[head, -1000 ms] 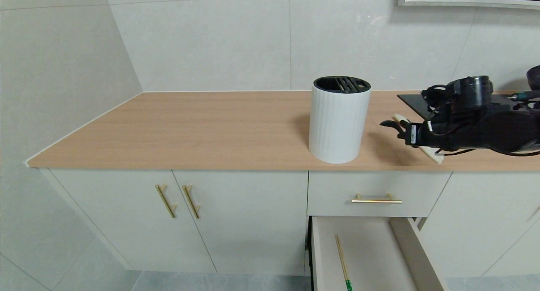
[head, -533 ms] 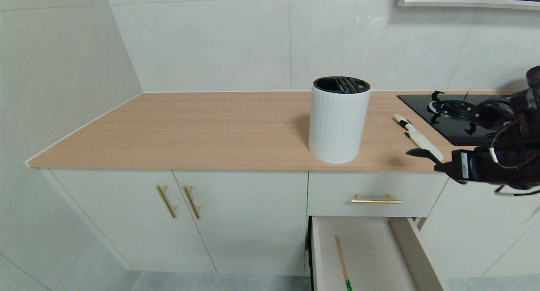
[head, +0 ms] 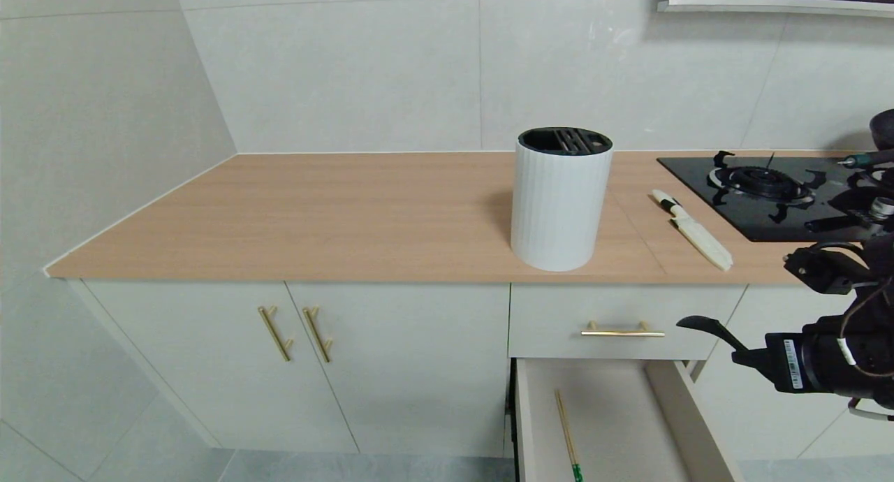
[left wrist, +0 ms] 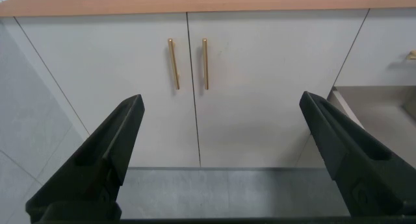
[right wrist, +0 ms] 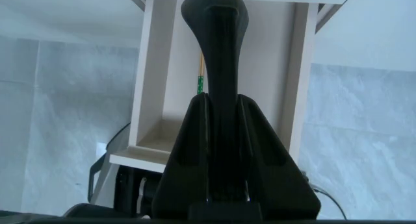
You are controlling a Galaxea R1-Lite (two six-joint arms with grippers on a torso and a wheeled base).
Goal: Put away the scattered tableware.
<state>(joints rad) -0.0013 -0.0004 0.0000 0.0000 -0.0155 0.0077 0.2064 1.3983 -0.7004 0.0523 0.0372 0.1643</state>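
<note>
Head view: the right gripper point(head: 691, 322) hangs in front of the cabinet, below the tabletop point(head: 349, 209) edge and just above the open drawer point(head: 681, 412). One second earlier it sat over the knife point(head: 691, 229). Half a second earlier it was level with the tabletop's front edge, so it has dropped steadily and drawn away from the work surface.

The knife has not moved. It lies flat on the tabletop between the holder point(head: 561, 199) and the hob point(head: 761, 195), close to the front edge, and nothing touches it. One chopstick point(head: 567, 433) lies on the drawer floor.

Right wrist view: the jaws are closed on a black spoon-like utensil, pointing down toward the drawer.

Left wrist view: the left gripper point(left wrist: 221, 97) is held low, facing the cabinet doors point(left wrist: 260, 87), with its jaws spread wide and empty.

Reading: the descent carried the black utensil, not the knife, so the knife is still to be put away, while the chopstick appears to be stored already. The knife would need a fresh approach with parted jaws. Because it is thin and lies flat on the wood, it is likely to be awkward to pinch, and its place near the edge risks nudging it off.
</note>
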